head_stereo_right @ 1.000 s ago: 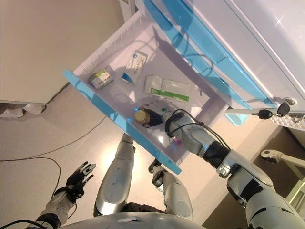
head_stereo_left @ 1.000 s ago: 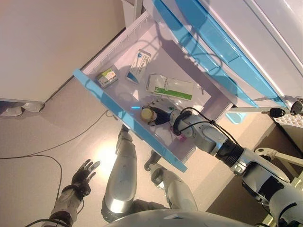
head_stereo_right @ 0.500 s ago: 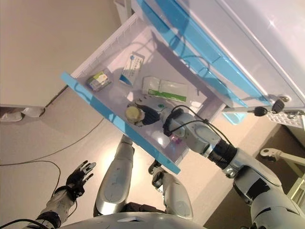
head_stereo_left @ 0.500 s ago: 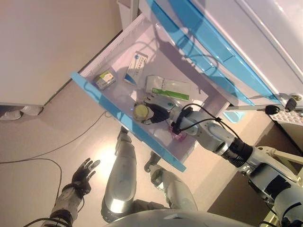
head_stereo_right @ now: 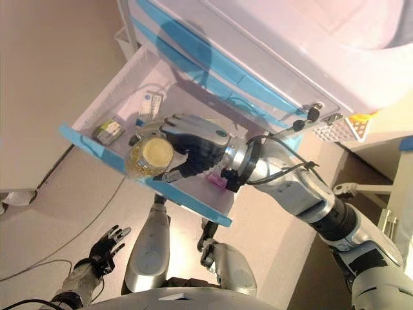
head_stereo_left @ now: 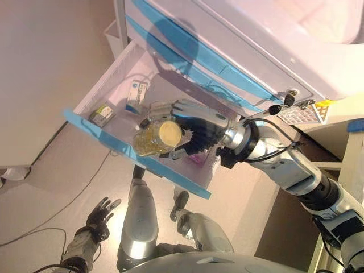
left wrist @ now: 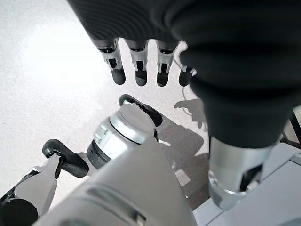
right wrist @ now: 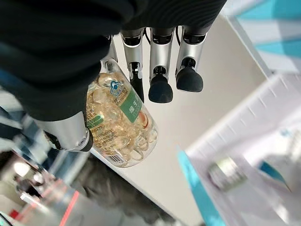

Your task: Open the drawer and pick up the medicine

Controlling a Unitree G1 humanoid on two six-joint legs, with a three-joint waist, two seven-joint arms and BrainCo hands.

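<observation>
A pale floor (head_stereo_left: 51, 85) lies beneath a white cabinet (head_stereo_left: 273, 40) with blue-fronted drawers; one drawer (head_stereo_left: 108, 132) stands pulled out. The right hand (head_stereo_left: 196, 126) is curled round a clear medicine bottle (head_stereo_left: 153, 137) of yellow capsules, lifted above the drawer — its far side hidden by the fingers. Two small boxes (head_stereo_left: 136, 94) show in the drawer; a pink packet shows below the right hand. The left hand (head_stereo_left: 98, 216) hangs low, fingers relaxed and straight.

drawer (head_stereo_left: 96, 126): front part-hidden by bottle (head_stereo_left: 154, 138) | small boxes' print illegible
</observation>
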